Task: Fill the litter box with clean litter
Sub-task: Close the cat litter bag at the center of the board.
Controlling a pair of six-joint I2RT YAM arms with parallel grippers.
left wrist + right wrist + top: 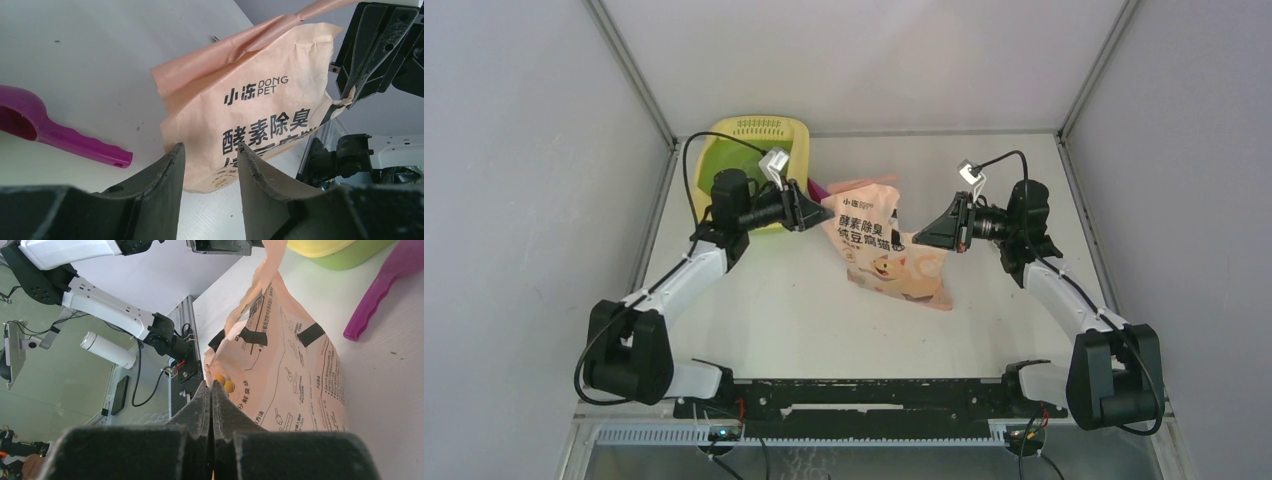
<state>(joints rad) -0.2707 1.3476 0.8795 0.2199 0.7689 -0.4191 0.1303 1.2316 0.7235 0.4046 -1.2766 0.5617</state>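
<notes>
Crinkled peach bag (879, 245) of thin, softly sheened plastic film, smooth glossy magenta plastic scoop (60, 137), smooth moulded yellow plastic litter box (759, 130), matt white table (794, 320), left gripper (210, 147) in scuffed matt black plastic.

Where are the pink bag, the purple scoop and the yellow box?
bag (879, 245): top view, on its printed front.
scoop (85, 147): left wrist view, on its handle.
litter box (759, 128): top view, on its far slotted rim.

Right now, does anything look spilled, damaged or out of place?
Only small things: the peach bag is crumpled, pinched at one edge by the right claw, and a few dark specks lie on the table.
</notes>
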